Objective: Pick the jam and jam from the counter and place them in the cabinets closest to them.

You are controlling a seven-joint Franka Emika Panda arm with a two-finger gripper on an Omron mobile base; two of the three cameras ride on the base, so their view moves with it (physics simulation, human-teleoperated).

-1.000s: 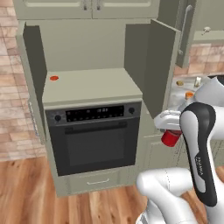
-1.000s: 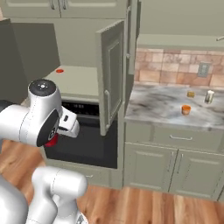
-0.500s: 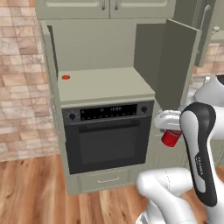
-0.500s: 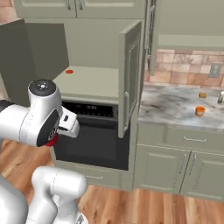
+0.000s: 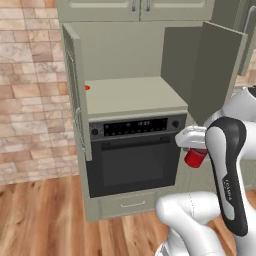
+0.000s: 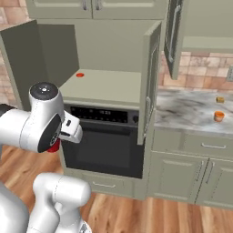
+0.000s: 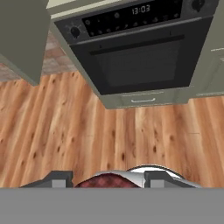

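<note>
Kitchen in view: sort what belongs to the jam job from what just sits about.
Job: red jam jar in the end effector; open grey-green cabinet shelf; marbled counter.
Idle: black oven; small orange cup.

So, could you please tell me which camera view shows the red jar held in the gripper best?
The left base view: the red jar hangs in plain sight beside the black oven. The right base view shows a red sliver behind the arm; the hand view shows its dark-red top between the fingertips.
</note>
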